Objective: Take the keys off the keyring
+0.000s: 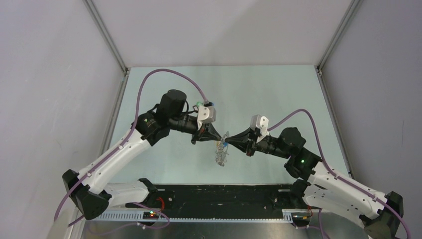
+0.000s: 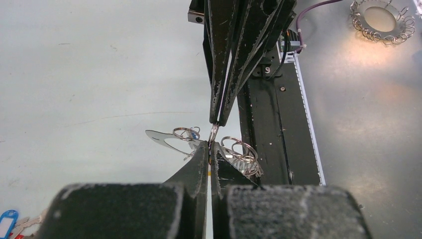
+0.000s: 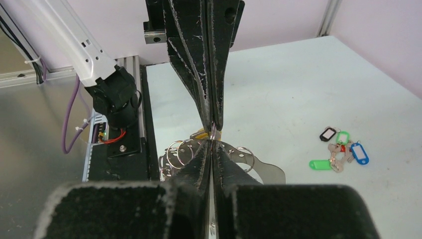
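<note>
Both grippers meet tip to tip above the middle of the table. The keyring [image 1: 221, 155], a flat grey loop fringed with silvery rings, hangs between them. My right gripper [image 3: 213, 142] is shut on the keyring's plate [image 3: 271, 172], and rings [image 3: 179, 152] fan out to its left. My left gripper [image 2: 209, 145] is shut, with a bit of orange showing between its jaws. An orange tag [image 3: 200, 133] shows behind its tips in the right wrist view, so it seems to grip an orange-tagged key. A small ring [image 2: 213, 132] bridges the two sets of tips.
Several loose keys [image 3: 341, 149] with black, green, blue and red tags lie on the table behind the left gripper. A blue tag [image 2: 7, 221] shows at the left wrist view's corner. A second ring-fringed loop [image 2: 382, 20] lies on the steel surface beyond the black base rail [image 2: 268, 124].
</note>
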Robot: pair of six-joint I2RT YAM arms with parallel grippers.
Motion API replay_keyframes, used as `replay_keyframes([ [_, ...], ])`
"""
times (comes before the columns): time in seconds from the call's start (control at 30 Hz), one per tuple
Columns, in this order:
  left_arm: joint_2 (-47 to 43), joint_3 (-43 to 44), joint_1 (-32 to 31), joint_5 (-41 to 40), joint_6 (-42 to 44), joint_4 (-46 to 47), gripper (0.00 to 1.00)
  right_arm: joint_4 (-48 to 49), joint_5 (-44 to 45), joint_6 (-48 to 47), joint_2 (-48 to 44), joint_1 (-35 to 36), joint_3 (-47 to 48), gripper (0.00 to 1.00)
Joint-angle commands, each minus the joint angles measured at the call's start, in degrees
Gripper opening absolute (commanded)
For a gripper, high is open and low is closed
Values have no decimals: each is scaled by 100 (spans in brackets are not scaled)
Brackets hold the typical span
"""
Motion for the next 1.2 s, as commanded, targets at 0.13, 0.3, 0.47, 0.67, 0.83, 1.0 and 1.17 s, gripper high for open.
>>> replay_keyframes([
  [0.13,-97,106,60,70,-65,158,0,-256,-84,-34,-130,-82,293,28],
  [0.3,-104,85,54,53,-58,152,0,-726,-273,-73,81,-160,727,34],
  [0.47,-97,86,38,91,-63,153,0,-870,-362,-93,310,-156,933,35],
  [0.67,-119,85,24,131,-55,156,0,-1089,-505,-184,615,-126,1217,34],
  [0.83,-132,78,24,157,-46,157,0,-1127,-516,-247,768,-96,1275,26],
  [1.0,-152,83,26,150,-31,153,0,-1169,-560,-305,807,-90,1306,1],
  [1.17,-155,68,31,49,-35,155,0,-1231,-508,-329,691,-93,1318,0],
])
